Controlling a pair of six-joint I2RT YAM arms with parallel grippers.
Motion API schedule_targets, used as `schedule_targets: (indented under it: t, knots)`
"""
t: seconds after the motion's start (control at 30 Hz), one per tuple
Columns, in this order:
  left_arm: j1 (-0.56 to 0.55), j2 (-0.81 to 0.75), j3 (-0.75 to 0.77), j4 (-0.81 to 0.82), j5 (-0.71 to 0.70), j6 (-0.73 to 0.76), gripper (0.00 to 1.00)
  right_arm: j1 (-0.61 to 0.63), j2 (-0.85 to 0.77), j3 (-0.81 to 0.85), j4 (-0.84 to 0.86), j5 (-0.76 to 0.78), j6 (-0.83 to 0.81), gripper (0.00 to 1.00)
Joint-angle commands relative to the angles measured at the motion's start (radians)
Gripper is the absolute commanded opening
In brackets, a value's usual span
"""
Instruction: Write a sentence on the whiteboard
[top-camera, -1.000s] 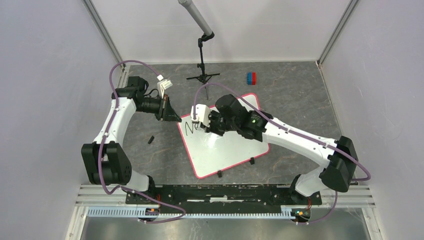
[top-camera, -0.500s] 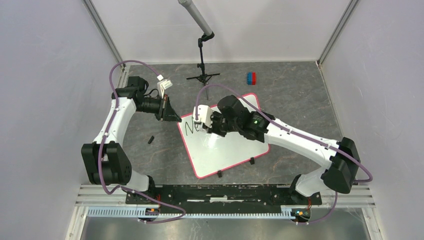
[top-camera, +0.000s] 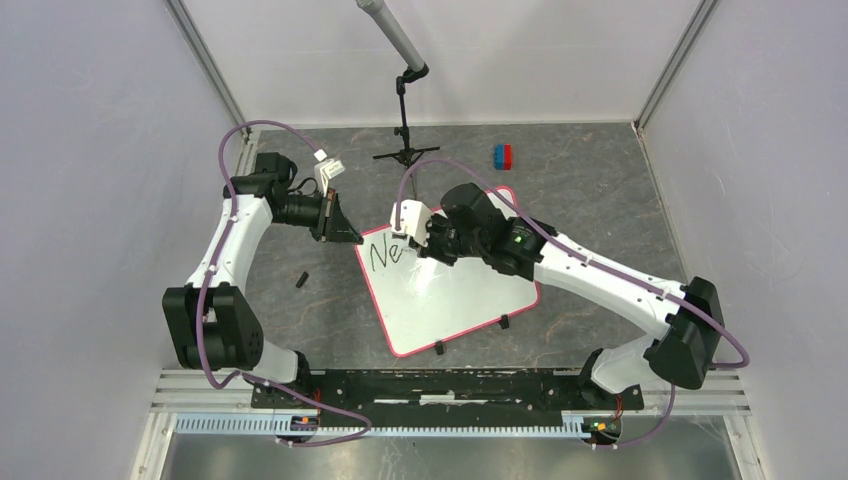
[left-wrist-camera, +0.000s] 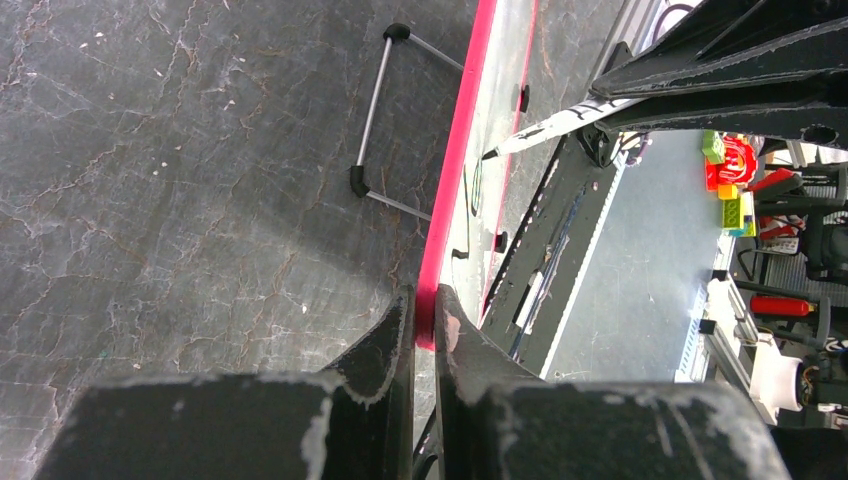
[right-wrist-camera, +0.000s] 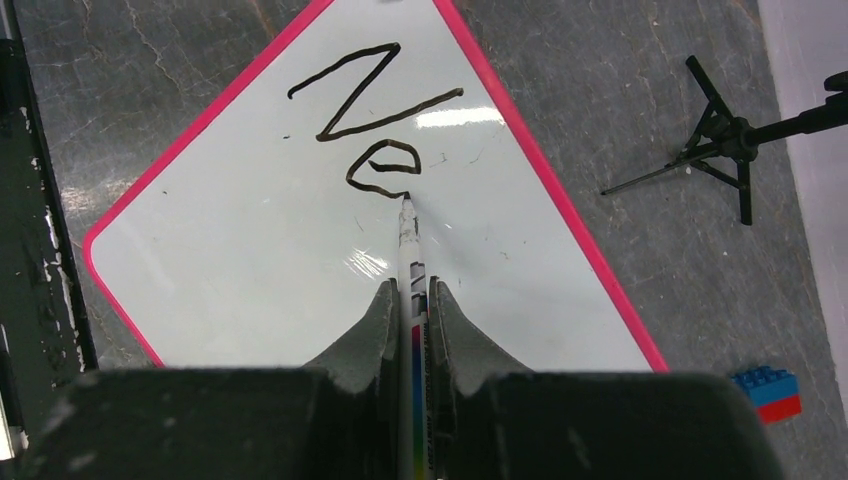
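Observation:
The whiteboard (top-camera: 450, 300) lies tilted on the dark table, white with a pink rim. Of the sentence, the black letters "Ne" (right-wrist-camera: 370, 110) stand near its far left corner (top-camera: 385, 253). My right gripper (right-wrist-camera: 410, 290) is shut on a white marker (right-wrist-camera: 408, 240), whose tip touches the board just below the "e". My left gripper (top-camera: 350, 237) is shut on the whiteboard's pink rim (left-wrist-camera: 455, 170) at the left corner, with the jaws (left-wrist-camera: 422, 295) pinching the edge. The marker (left-wrist-camera: 540, 130) also shows in the left wrist view.
A black tripod stand (top-camera: 405, 150) rises behind the board. A red and blue brick (top-camera: 502, 156) lies at the back right. A small black cap (top-camera: 300, 279) sits left of the board. Black clips (top-camera: 505, 322) sit on the board's near edge.
The right gripper has moved only a little with the marker, and more of the "e" now shows after the "N". The left arm has not moved.

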Motion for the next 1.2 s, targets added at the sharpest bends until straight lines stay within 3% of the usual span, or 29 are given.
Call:
schedule_targets:
  t: [0.0,0.73,1.17]
  knots:
    - [-0.018,0.01,0.002,-0.006,0.014,0.019,0.02,-0.011,-0.019,0.055,0.025,0.015,0.003,0.0]
    - [-0.018,0.007,-0.002,-0.006,0.013,0.023,0.02,-0.019,-0.053,-0.086,0.032,0.007,0.016,0.0]
    - [-0.018,0.003,-0.003,-0.007,0.013,0.021,0.02,-0.039,-0.016,0.004,0.021,0.04,-0.005,0.0]
